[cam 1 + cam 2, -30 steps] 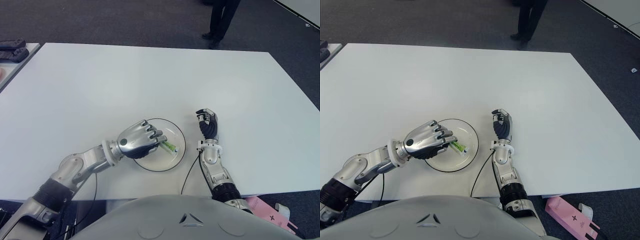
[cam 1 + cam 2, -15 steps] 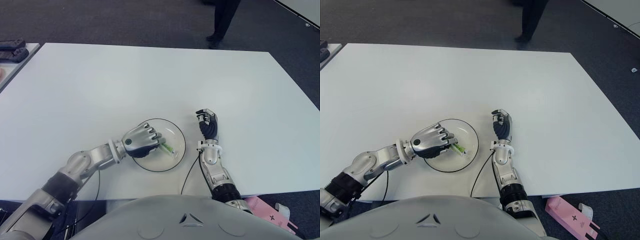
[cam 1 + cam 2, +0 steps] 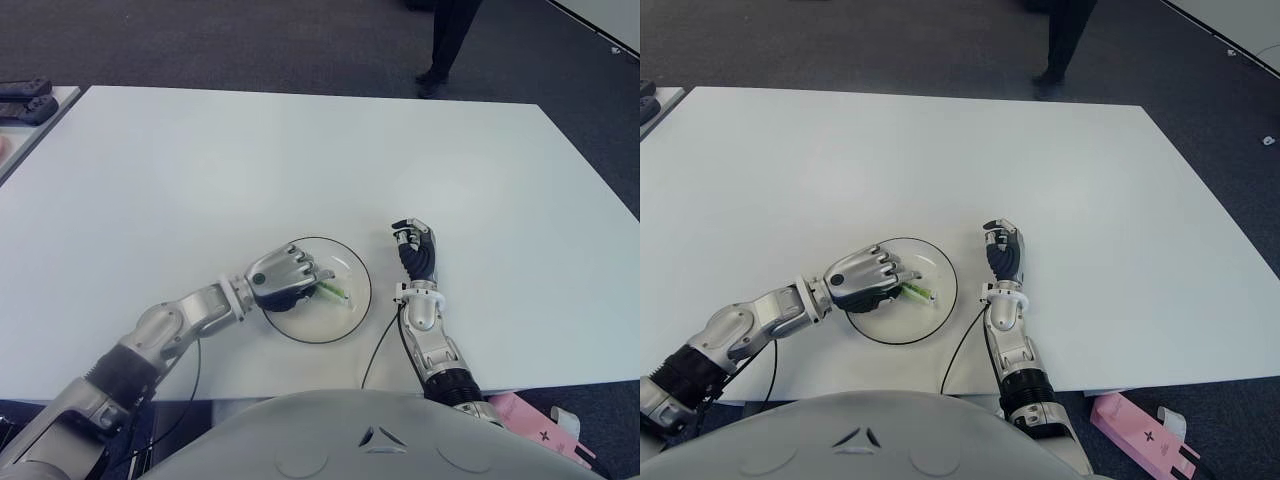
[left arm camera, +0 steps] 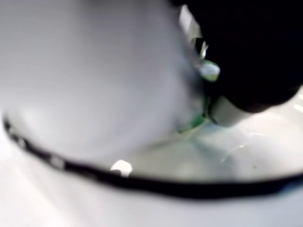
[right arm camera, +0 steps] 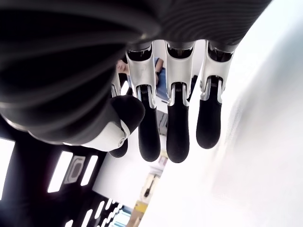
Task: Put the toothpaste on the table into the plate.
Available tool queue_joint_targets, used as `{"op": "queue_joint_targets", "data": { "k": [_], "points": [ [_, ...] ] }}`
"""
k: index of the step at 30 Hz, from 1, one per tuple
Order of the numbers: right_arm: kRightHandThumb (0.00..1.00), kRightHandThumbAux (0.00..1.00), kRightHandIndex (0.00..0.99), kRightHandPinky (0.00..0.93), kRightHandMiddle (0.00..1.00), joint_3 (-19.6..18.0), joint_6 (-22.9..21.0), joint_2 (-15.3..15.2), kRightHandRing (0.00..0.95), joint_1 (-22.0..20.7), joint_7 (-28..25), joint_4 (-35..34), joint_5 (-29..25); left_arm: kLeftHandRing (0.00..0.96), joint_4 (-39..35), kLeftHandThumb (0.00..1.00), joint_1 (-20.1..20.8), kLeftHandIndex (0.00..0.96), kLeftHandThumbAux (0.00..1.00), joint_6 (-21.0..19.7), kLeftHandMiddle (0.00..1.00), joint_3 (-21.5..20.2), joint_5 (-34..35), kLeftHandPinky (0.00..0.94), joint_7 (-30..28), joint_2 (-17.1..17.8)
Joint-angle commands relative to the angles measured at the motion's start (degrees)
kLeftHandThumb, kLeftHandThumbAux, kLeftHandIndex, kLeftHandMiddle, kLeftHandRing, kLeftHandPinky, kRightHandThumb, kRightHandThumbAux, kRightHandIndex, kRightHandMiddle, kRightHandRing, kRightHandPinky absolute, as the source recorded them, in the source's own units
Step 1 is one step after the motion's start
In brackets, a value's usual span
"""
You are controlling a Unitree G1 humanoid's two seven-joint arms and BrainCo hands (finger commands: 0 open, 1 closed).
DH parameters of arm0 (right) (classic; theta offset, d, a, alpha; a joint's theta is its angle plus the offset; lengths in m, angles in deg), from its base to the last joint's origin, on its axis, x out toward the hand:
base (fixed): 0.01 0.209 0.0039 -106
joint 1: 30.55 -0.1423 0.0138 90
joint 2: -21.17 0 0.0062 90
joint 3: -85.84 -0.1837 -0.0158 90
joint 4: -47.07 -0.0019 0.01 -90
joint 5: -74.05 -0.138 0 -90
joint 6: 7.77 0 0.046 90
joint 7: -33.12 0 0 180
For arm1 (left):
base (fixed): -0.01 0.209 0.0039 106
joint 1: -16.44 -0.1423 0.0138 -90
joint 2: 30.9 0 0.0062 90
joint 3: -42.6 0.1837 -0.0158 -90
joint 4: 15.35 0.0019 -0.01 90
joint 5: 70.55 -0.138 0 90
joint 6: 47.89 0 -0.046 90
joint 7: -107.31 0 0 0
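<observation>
Since a second earlier the left hand (image 3: 284, 281) had dropped lower over the plate (image 3: 355, 266) and moved slightly toward the robot's right, with the toothpaste (image 3: 334, 291) still showing past its fingertips; the right hand (image 3: 416, 251) had not shifted.

In the left eye view the left hand lay over the near-left part of the clear, dark-rimmed plate, knuckles up, fingers curled down over the green-and-white tube. The tube lay inside the rim, its free end pointing toward the plate's right side. The right hand showed just beside the plate on its right, apart from it, on the white table (image 3: 300, 160). A person's legs (image 3: 447, 35) stood beyond the far edge.

The right eye view gave the same layout: the tube (image 3: 917, 291) within the plate (image 3: 940, 262), one end under the left hand's fingertips.

The left wrist view was blurred; a dark finger (image 4: 251, 52) sat against something green and white, the plate's black rim (image 4: 156, 185) curving below. Whether the fingers pinched the tube or merely covered it could not be told.

The right wrist view showed the right hand's fingers (image 5: 178, 118) loosely bent and holding nothing.

By my reading the placing step was nearly finished, the tube already in the plate. The next move would call for opening the left fingers fully and lifting the hand straight up, so the tube is not dragged over the rim.
</observation>
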Motion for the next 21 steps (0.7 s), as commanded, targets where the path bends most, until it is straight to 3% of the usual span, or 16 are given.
{"op": "queue_joint_targets", "data": {
  "k": [1,11,21],
  "points": [
    [0.841,0.687,0.460,0.423,0.443,-0.1,-1.6,0.2,0.438,0.9,-0.4,1.6,0.0,0.003,-0.7,0.124,-1.2,0.002,0.465,-2.8,0.003,-0.2,-0.6,0.004,-1.8,0.2],
    [0.843,0.687,0.467,0.425,0.438,-0.3,-0.9,0.1,0.422,0.7,-0.5,2.0,-0.4,0.000,-1.9,0.105,-2.2,0.000,0.315,-5.5,0.000,-0.7,-0.3,0.000,-0.5,-0.3],
    [0.843,0.687,0.468,0.426,0.438,-0.2,-1.3,0.1,0.429,0.5,-0.3,2.2,-0.2,0.000,-2.0,0.102,-2.5,0.000,0.277,-6.3,0.000,-1.0,-1.0,0.000,4.1,-0.7]
  ]
}}
